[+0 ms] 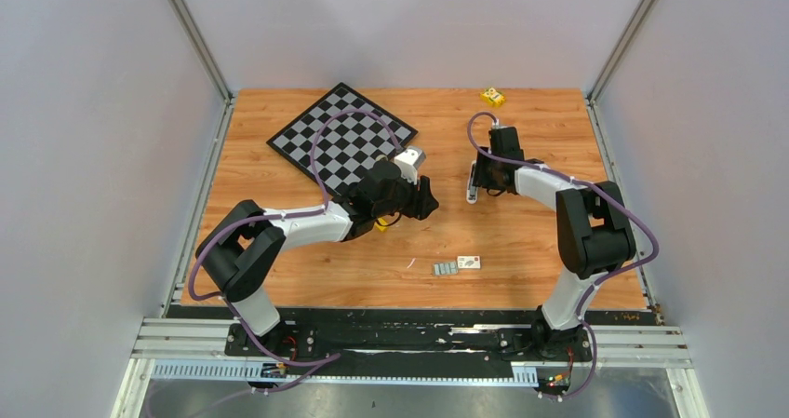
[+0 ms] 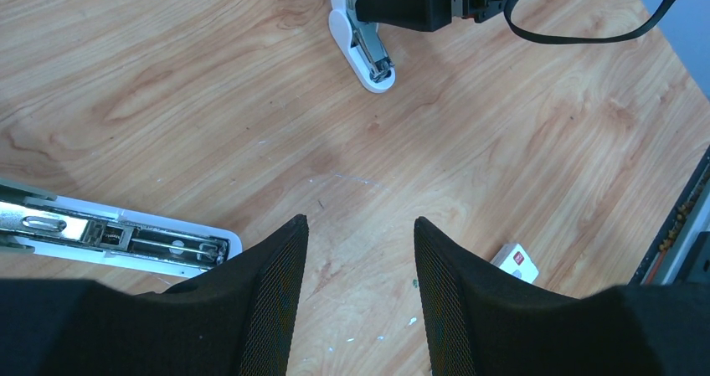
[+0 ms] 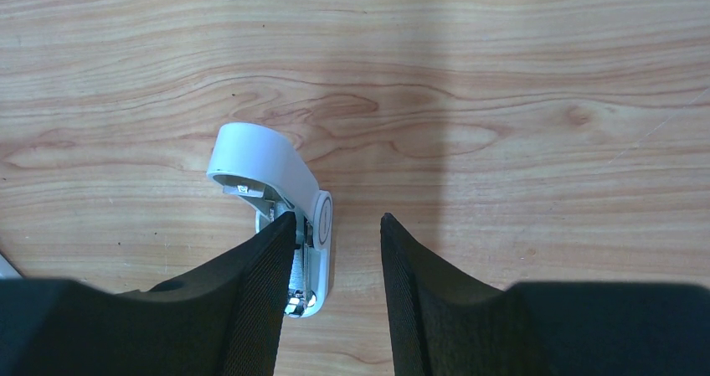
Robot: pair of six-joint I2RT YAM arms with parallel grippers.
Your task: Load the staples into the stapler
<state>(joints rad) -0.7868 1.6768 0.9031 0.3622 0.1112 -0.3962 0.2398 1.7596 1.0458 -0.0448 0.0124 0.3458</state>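
The stapler (image 1: 472, 187) is white with a shiny metal inner tray and lies on the wooden table with its rounded top swung up. My right gripper (image 1: 481, 178) is over it, jaws open. In the right wrist view the stapler (image 3: 264, 162) sits at my left fingertip (image 3: 280, 242), partly in the gap of the gripper (image 3: 339, 215). It also shows in the left wrist view (image 2: 368, 54). The staples (image 1: 445, 268) are a small grey ridged block near the front edge. My left gripper (image 1: 430, 197) is open and empty (image 2: 360, 219), left of the stapler.
A small white labelled box (image 1: 469, 262) lies next to the staples and shows in the left wrist view (image 2: 517, 263). A long white piece with a metal channel (image 2: 117, 234) lies beside my left finger. A checkerboard (image 1: 342, 139) is at the back left. A yellow block (image 1: 492, 96) is at the back.
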